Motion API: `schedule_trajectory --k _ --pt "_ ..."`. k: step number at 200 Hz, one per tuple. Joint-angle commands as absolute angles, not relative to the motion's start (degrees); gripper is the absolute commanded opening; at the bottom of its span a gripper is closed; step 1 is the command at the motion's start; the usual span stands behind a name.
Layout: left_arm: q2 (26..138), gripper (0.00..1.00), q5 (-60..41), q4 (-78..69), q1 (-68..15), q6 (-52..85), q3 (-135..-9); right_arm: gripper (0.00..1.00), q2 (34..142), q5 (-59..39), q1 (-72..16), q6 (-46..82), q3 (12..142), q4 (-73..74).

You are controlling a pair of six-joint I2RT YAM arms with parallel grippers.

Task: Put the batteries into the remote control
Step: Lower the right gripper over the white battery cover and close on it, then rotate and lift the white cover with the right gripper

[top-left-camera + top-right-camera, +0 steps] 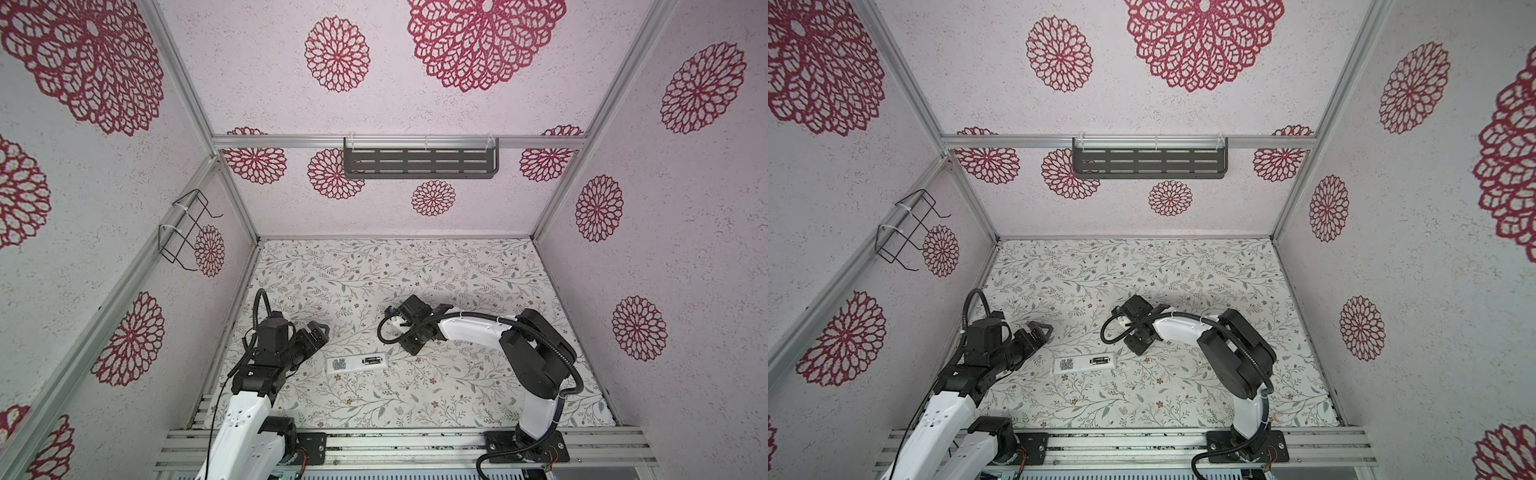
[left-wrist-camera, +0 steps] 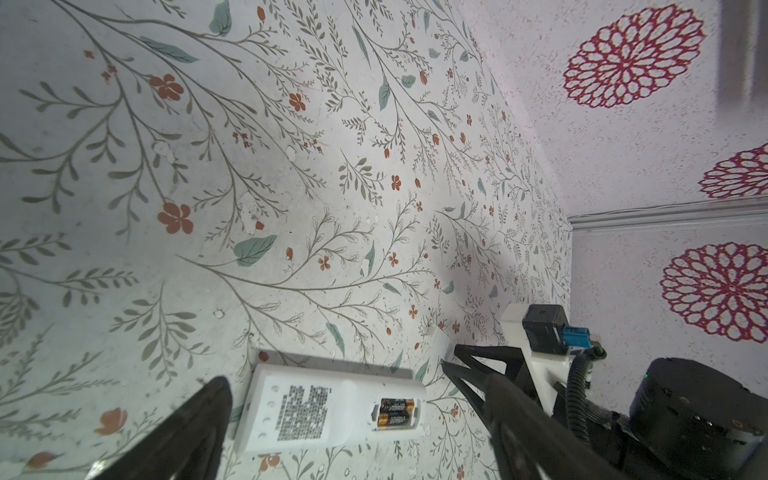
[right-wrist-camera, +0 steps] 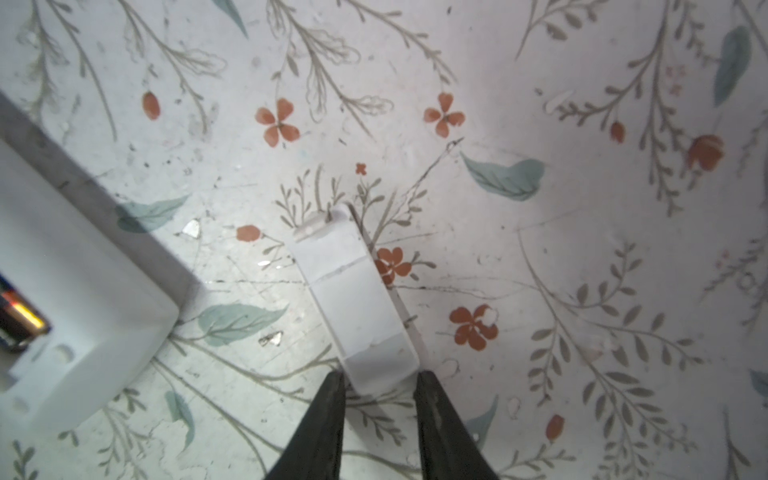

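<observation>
The left hand point(image 1: 319, 330) stands wide and holds nothing. Near its fingertips, apart from them, the remote control point(image 1: 357, 363) lies back-up on the flowered worktop point(image 1: 415, 282). The remote's far end points toward the right hand point(image 3: 378, 376). The bay at that end is uncovered, and the batteries point(image 2: 397, 413) sit in it side by side, dark with copper-coloured ends.

The right hand is narrow. Its two dark fingers point(image 3: 328, 415) stand part open by a small white battery cover point(image 3: 357, 299) at the cover's near end. The rest of the cover stretches away from the hand, flat on the worktop. The remote's corner lies just to one side of this hand, clear of the cover.
</observation>
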State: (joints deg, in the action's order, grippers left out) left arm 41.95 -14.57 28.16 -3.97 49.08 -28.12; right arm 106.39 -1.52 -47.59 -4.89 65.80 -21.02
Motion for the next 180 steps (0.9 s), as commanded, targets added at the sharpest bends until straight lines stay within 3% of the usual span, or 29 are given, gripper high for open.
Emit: schedule_trajectory --k 1,47,101,180 --pt "41.5 0.97 -15.0 26.8 -3.5 48.4 -27.4 0.34 108.4 0.5 -48.3 -4.3 66.4 -22.7" --pt "41.3 0.97 -15.1 26.7 -3.5 48.4 -27.2 0.33 109.9 -0.1 -48.3 -5.2 67.9 -22.8" --pt "41.4 0.97 -15.1 26.6 -3.5 48.4 -27.2 0.21 109.8 -0.4 -48.4 -5.6 68.1 -23.3" --pt "42.0 0.97 -16.0 26.0 -3.5 48.3 -27.2 0.12 107.6 -0.6 -48.3 -4.8 69.2 -22.8"
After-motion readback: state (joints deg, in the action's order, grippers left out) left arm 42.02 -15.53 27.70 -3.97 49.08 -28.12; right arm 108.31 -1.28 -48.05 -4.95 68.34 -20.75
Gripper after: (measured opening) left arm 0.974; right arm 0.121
